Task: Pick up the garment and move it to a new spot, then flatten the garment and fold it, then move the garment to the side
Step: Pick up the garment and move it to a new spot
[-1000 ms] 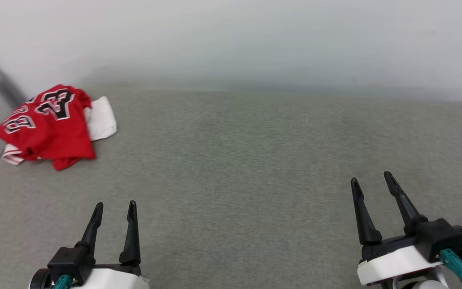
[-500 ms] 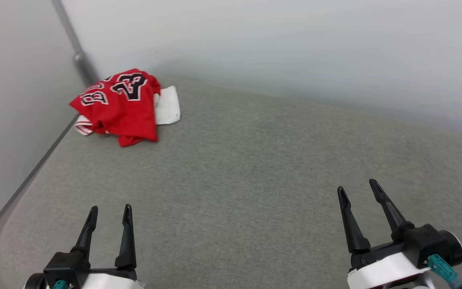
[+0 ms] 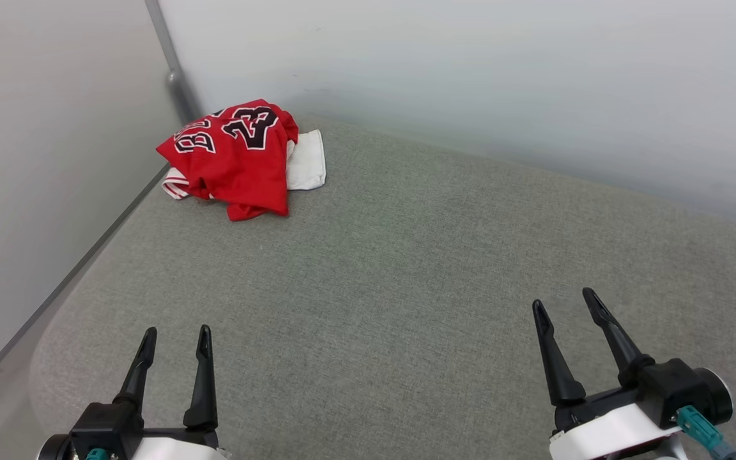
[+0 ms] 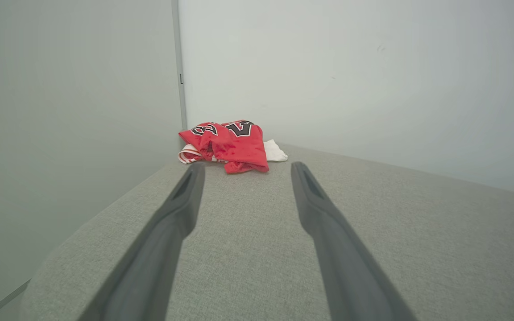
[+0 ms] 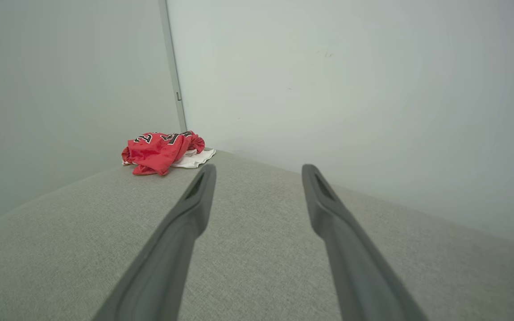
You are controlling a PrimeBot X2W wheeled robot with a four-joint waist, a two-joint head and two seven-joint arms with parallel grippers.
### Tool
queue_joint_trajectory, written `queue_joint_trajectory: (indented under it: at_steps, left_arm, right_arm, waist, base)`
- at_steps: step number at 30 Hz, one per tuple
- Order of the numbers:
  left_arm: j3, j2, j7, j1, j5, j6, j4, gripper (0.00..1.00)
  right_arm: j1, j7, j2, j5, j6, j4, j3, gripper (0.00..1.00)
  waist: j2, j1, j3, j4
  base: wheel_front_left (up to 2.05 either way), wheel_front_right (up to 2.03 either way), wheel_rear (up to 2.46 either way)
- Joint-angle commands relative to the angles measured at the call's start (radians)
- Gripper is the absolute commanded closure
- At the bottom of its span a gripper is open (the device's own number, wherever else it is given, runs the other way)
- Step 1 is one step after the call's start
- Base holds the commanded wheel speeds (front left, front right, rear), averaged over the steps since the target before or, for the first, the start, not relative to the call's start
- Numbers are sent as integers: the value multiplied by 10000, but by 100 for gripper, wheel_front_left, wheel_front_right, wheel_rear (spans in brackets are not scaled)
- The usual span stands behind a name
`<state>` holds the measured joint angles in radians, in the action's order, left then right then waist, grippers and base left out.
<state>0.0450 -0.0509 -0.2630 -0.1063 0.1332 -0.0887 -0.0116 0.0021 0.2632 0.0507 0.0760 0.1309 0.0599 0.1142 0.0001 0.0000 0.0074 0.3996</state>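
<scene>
Camera has swung left over the last second. The wall corner and the garment now sit nearer mid-frame in the head view. The garment's lie against that corner looks unchanged, so the shift is the view's, not the cloth's.

Room: two plain pale walls, the left wall (image 3: pixel 42 160) and the back wall (image 3: pixel 502 83), meet at a grey vertical strip (image 3: pixel 173 76).

Surface (image 3: pixel 406 268): grey woven covering with a rounded near-left corner. Judged mildly grippy, so cloth should drag rather than slide.

Garment (image 3: pixel 234 156): a crumpled heap at the far-left corner of the surface, close to both walls and well apart from both grippers. The red body is uppermost with black "23" lettering showing. A white sleeve (image 3: pixel 307 163) lies flat to its right, and striped trim (image 3: pixel 175 187) pokes out at its left. Judged light, limp and not fragile; likely to sag and fall open when lifted. Best hold, by my reckoning, is the bunched red fold at the near edge (image 3: pixel 250 209): pinch a ridge, not a flat layer.

Left gripper (image 3: pixel 176 331): fingers apart, empty, near-left.
Right gripper (image 3: pixel 563 299): fingers apart, empty, near-right.
</scene>
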Motion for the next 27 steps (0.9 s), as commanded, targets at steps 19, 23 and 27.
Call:
queue_joint_trajectory:
  at_steps: [19, 23, 27]
  left_arm:
    - [210, 8, -28, 54, 142, -9, 77, 0]
    - [473, 10, -28, 454, 409, -82, 164, 0]
    - [503, 1, -28, 1157, 616, -297, 1044, 0]
  right_arm:
    - [-181, 25, -9, -71, -3, -87, 91, 0]
    - [-397, 25, -9, -243, -3, -246, 0, 0]
    - [-716, 25, -8, -512, -3, -478, -147, 0]
  waist:
    - [-1, 0, 353, -356]
    - [-1, 0, 959, -703]
    - [-1, 0, 1824, -1066]
  base:
    - [0, 0, 0]
    - [0, 0, 0]
    - [0, 0, 0]
